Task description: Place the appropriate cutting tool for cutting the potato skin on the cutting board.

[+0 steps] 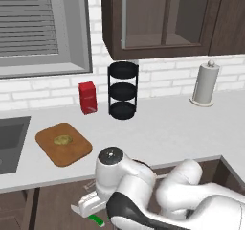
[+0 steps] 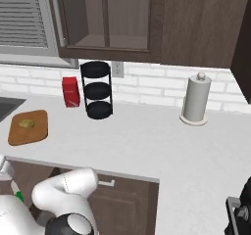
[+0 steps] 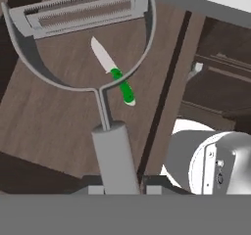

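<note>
Pincer has the peeler, board still waits

Pincer [image 3: 121, 187] is closed on the handle of the peeler [image 3: 93, 48], and we see the peeler's wide looped head sticking out in front of our hand. We are down low, in front of the brown cupboards, below the edge of the bench [image 1: 167, 133]. A knife [image 3: 115, 75] with a green handle lies on a brown wooden surface beyond the peeler; we think it is an open drawer. That knife is not the tool we want.

So we think the first part is done: we have picked the right tool. What is left is to lift it up, carry it over the bench and put it down on the cutting board [image 1: 76, 152]. The board lies flat near the front edge of the bench, just beside the sink [image 1: 12, 135]. The potato [image 1: 62, 140] sits in the middle of the board, so we should set the peeler on a bare part next to it.

The bench is pale grey. At the back stand a red box [image 1: 87, 97], a black rack [image 1: 123, 90] with three round shelves and a paper towel roll [image 1: 206, 84]. Behind them is a white brick wall, with a window [image 1: 38, 28] and dark cupboards [image 1: 172, 18] above.
</note>
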You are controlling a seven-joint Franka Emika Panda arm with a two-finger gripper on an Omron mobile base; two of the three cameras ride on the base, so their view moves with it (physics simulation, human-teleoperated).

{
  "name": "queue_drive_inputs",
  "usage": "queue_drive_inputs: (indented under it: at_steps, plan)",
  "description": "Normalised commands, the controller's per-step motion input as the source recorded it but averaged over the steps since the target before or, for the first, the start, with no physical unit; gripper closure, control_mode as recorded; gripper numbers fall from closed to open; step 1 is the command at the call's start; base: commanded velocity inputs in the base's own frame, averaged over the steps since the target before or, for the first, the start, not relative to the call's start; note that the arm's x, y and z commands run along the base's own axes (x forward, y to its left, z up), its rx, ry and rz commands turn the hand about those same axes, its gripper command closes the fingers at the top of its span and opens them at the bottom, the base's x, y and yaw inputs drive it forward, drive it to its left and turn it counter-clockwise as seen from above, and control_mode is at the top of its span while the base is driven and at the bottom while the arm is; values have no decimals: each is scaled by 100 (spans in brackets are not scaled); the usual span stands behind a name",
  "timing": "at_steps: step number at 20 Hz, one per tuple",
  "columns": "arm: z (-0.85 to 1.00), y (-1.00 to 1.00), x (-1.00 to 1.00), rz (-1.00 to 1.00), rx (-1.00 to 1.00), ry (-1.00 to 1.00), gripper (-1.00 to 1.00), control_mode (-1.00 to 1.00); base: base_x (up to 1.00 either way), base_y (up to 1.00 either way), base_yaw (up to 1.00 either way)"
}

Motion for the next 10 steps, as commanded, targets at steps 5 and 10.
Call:
queue_drive_inputs:
  at_steps: [5,10]
  plan:
    - [94,-73,39,23,4,9,100,-100,0,0,0]
    - [67,-43,95,36,5,12,100,-100,0,0,0]
